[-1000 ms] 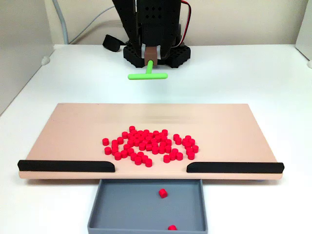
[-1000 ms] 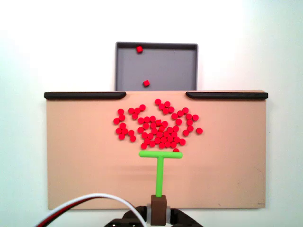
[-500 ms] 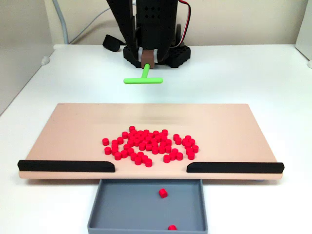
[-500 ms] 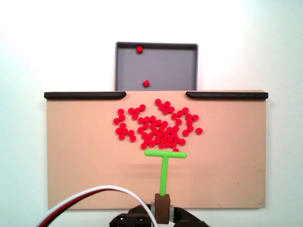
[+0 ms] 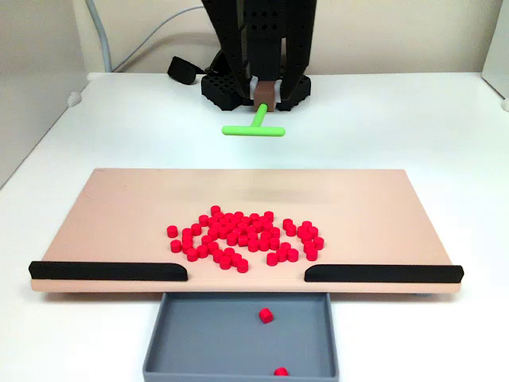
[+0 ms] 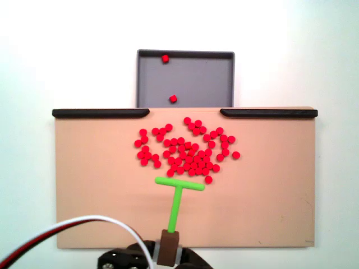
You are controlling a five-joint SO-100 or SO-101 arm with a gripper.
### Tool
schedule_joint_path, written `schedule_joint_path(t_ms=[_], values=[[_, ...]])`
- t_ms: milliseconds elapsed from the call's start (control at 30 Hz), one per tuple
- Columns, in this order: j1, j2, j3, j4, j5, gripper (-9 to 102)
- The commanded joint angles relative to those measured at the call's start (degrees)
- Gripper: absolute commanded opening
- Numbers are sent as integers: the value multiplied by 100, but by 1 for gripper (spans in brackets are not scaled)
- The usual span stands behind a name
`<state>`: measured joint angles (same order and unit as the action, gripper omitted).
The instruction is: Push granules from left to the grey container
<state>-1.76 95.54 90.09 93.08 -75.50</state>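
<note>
The gripper [image 6: 168,255] sits at the bottom edge of one fixed view, clamped around the brown handle block [image 6: 168,246] of the green T-shaped tool [image 6: 178,190]. In the other fixed view the same gripper [image 5: 266,94] hangs under the black arm [image 5: 258,40], with the tool [image 5: 254,127] held clear of the white table [image 5: 398,119], behind the far edge of the tan board [image 5: 119,207].

From the view above, the tool's stem leans slightly to the right going away from the gripper, and its crossbar lies just short of the near edge of the granules [image 6: 188,151].

The granules form one loose red cluster on the board [image 6: 90,190], directly beyond the crossbar. One pellet lies just beside the crossbar's right end.

The grey container [image 6: 210,78] lies past the cluster, abutting the board's far edge, in the gap between the two black strips [image 6: 101,112]. Two red pellets rest inside it, one near the board edge and one near the wall farthest from the gripper.

A red, white and black cable [image 6: 67,235] curves in left of the gripper.
</note>
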Motion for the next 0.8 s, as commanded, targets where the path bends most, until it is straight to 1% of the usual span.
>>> schedule_joint_path(t_ms=[0, 333, 633, 767], values=[[-202, 299, -132, 0, 325, 0], [-721, 343, -141, 0, 1292, 0], [-1318, 149, -272, -9, 2637, 0], [-1433, -132, -272, -9, 3261, 0]])
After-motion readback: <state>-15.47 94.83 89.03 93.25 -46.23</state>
